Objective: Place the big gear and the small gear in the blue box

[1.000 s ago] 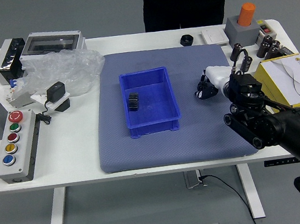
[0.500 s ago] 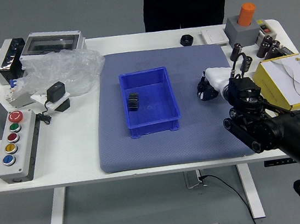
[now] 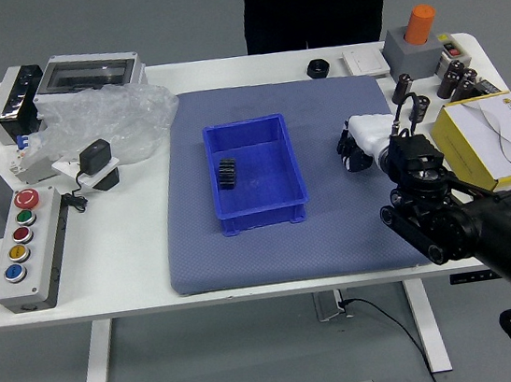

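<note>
"Head view: where's the loose gear [image 3: 318, 68] from the right hand [image 3: 356, 147]?"

"Beyond it and slightly left, near the surface's [image 3: 105, 267] far edge, if that round black piece is a gear. The ribbed piece [image 3: 226, 173], perhaps the other gear, sits in the box [image 3: 258, 176], left of the hand."

"Is the hand closed on anything?"

"Can't tell. Only the right arm [image 3: 471, 219] shows; fetching the loose one would mean reaching outward, then leftward and back."
</note>
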